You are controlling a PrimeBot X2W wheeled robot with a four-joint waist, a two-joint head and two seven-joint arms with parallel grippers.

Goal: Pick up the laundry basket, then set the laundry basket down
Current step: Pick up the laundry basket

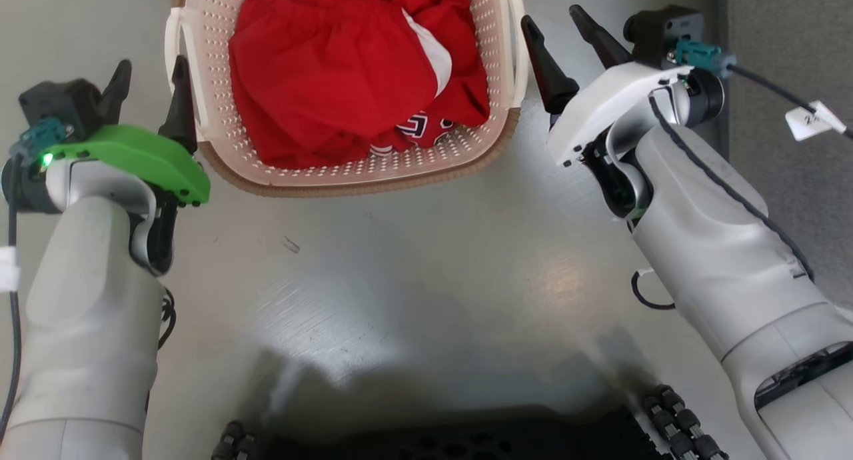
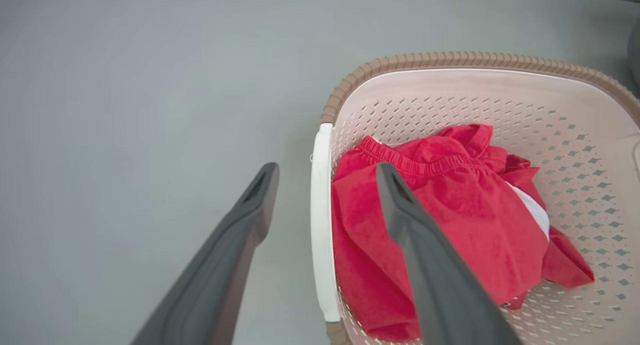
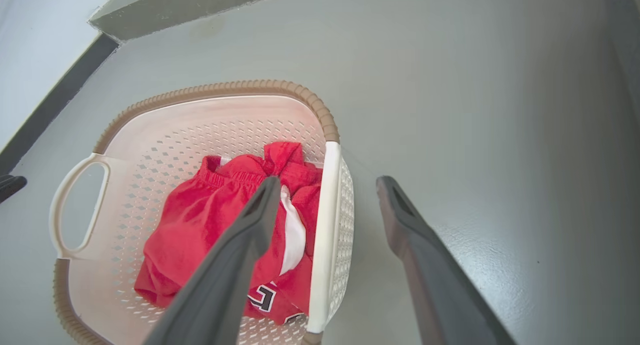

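Your laundry basket [image 1: 373,170] sat upright on the grey floor [image 1: 413,273] straight ahead of the robot, mouth facing up and red clothing [image 1: 333,73] heaped inside. Its two white handles lay on a line running left to right across your front, the left handle [image 2: 320,220] by one arm and the right handle [image 3: 325,225] by the other. The head view cut off the basket's far end, so I could not tell whether that handle line was the long axis or the short one.

Your left gripper [image 2: 326,167] stood with its fingers spread wide astride the left handle, one finger over bare floor and the other over the clothing. Your right gripper [image 3: 328,180] mirrored it, equally wide, with the right handle between its fingers. Neither pair of fingers pressed on the bar; a gap showed on each side.
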